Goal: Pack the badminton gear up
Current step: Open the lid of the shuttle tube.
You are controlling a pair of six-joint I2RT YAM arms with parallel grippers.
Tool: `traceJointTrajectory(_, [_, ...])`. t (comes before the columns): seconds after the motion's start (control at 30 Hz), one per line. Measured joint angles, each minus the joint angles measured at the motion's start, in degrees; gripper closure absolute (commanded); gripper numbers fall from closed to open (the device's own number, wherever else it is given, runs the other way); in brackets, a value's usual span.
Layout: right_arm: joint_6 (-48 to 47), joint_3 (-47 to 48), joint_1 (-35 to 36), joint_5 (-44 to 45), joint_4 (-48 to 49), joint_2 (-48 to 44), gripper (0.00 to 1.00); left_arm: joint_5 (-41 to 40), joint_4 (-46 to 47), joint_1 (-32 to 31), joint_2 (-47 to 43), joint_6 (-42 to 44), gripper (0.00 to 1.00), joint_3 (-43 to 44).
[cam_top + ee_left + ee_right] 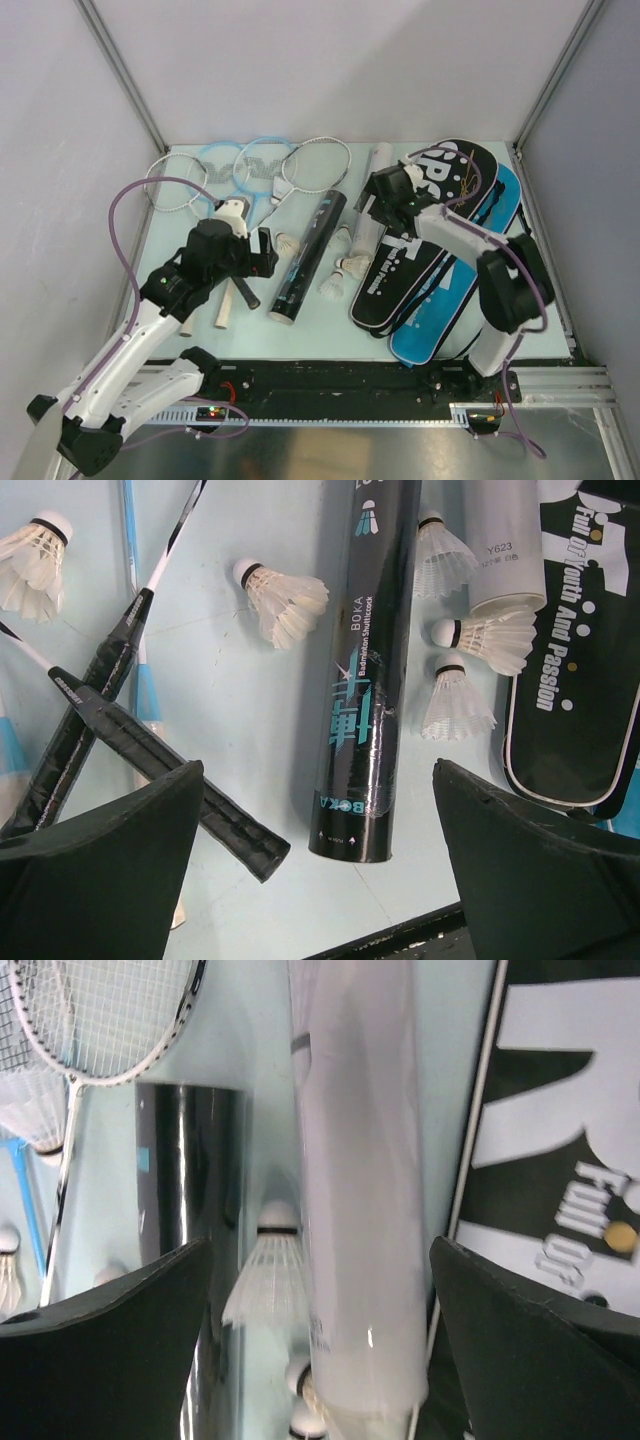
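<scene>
I see on the surface (320, 325) the bags (400, 275) stacked at right, rackets (262, 165) fanned back left, black tube (365, 680) and white tube (355, 1210) between them among loose shuttlecocks (285, 600), my left fingers (100, 870) spread empty above the black tube's near end, right fingers (100, 1340) spread above the white tube.

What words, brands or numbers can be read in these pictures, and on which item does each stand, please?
"BOKA Badminton Shuttlecock": on the black tube; "BOKA" again near its end.
"Y623": on the white tube; the marks beside it are too small to read.
"Full of Youth And Passion": on the black bag.
White print on a racket handle: too small to read.
</scene>
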Motion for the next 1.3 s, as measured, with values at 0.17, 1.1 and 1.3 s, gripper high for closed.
traceJointTrajectory(0.17, [-0.6,5.6,-1.7,-3.3,1.2,8.9,0.05,0.2,0.0,0.0,-0.9,0.0,0.0,0.0])
traceJointTrajectory(1.1, [-9.4,13.9,-5.3,-8.6,-2.5,20.7,0.54,0.5,0.0,0.0,-0.7,-0.5,0.0,0.1])
traceJointTrajectory(1.3, [-14.5,5.7,-5.9,-12.0,1.4,7.3,0.55,3.4,0.0,0.0,2.8,-3.3,0.0,6.1])
